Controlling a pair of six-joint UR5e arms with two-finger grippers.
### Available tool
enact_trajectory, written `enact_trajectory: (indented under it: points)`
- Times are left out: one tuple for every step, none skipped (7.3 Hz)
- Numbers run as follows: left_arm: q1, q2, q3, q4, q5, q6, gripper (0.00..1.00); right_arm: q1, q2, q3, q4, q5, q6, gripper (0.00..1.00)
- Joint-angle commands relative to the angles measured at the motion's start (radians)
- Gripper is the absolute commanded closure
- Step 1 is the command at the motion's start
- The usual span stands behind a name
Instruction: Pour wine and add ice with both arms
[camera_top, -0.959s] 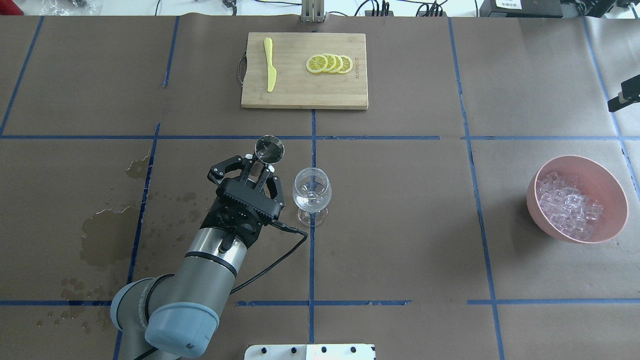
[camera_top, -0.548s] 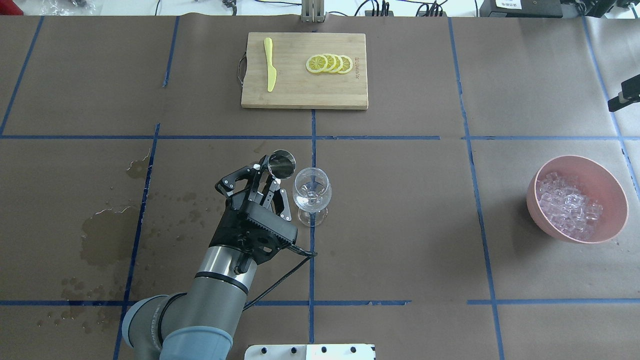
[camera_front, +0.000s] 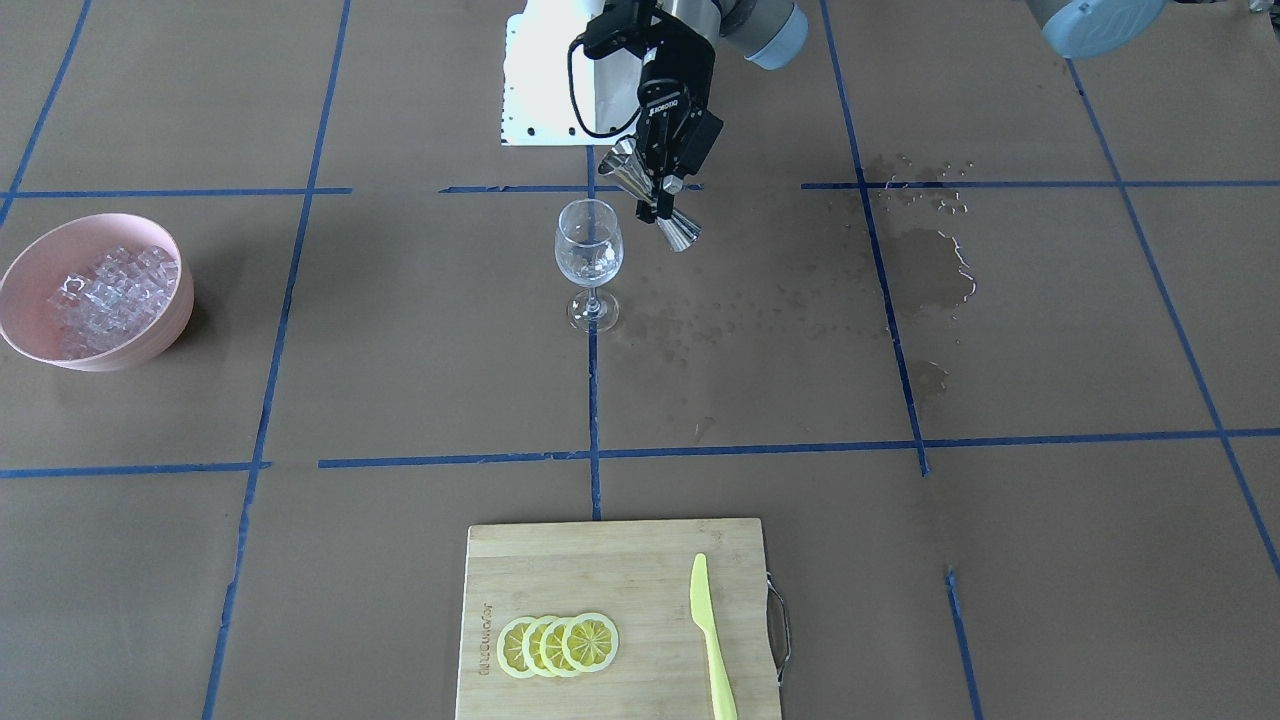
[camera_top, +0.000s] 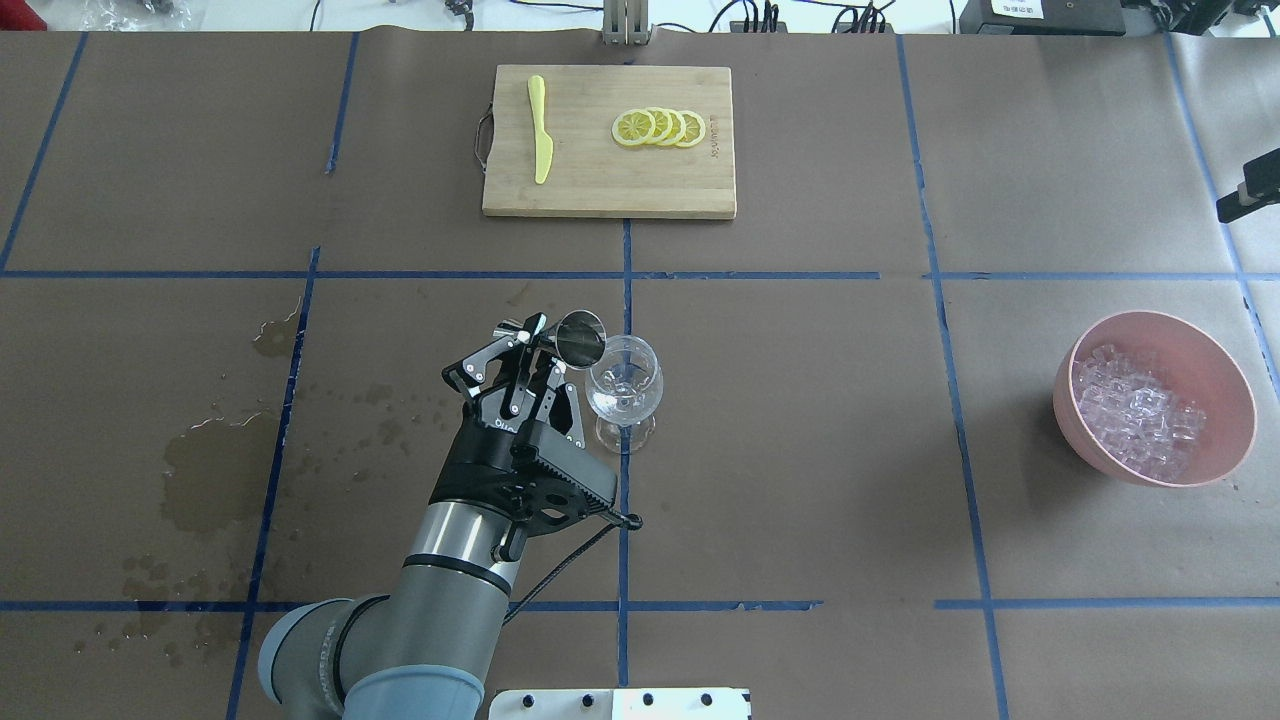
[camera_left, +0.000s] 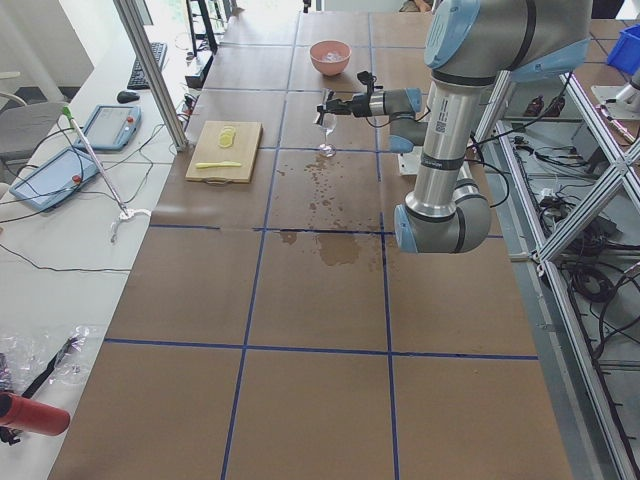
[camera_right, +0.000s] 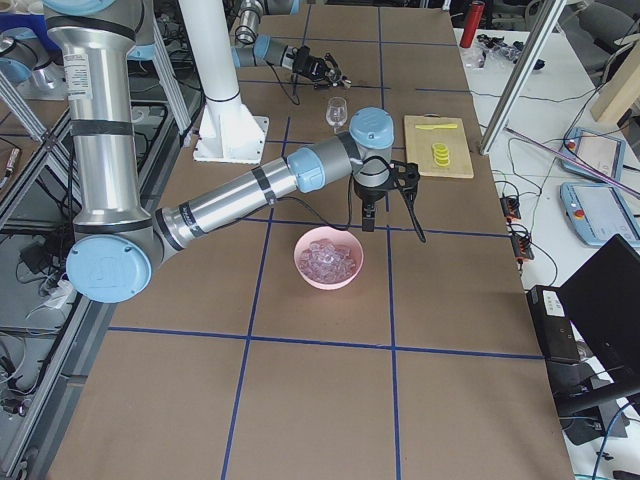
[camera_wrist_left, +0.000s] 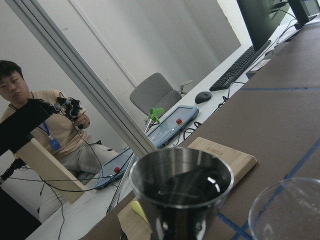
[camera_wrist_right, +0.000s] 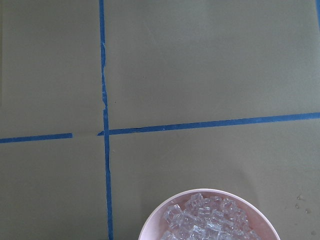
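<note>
Left gripper (camera_top: 533, 345) pinches a tilted metal jigger (camera_front: 680, 233) at 10 o'clock of the wine glass (camera_top: 623, 385) rim; right gripper (camera_right: 368, 218) hangs near the ice (camera_right: 328, 258), fingers spread wide open.

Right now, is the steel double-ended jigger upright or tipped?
Tipped. The steel double-ended jigger slants in the left pincer, upper cup leaning toward the clear stemmed wine glass; no stream is visible.

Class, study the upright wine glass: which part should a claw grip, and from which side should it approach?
Probably the thin stem of the wine glass, gripped level, coming from the robot's right. The glass stands upright, and the left claw holds a jigger at the rim's other side.
</note>
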Motion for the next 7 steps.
enact_trajectory:
  points:
    - [-0.001,-0.006,0.001,0.002,0.005,0.122,1.0,0.0,0.0,0.0,-0.002,0.0,0.002,0.0]
    - [-0.001,-0.009,0.001,0.002,0.027,0.164,1.0,0.0,0.0,0.0,-0.002,0.0,0.012,0.0]
    - [-0.001,-0.009,0.002,0.002,0.033,0.225,1.0,0.0,0.0,0.0,-0.002,0.0,0.012,0.0]
    - [-0.001,-0.01,0.002,0.002,0.033,0.293,1.0,0.0,0.0,0.003,-0.002,0.0,0.014,0.0]
    - [-0.001,-0.01,0.005,0.002,0.033,0.322,1.0,0.0,0.0,0.003,0.0,0.0,0.014,0.0]
    - [-0.001,-0.013,0.005,0.002,0.034,0.368,1.0,0.0,0.0,0.003,0.0,0.0,0.015,0.0]
    - [-0.001,-0.016,0.005,0.002,0.034,0.412,1.0,0.001,0.0,0.003,0.0,0.001,0.015,0.0]
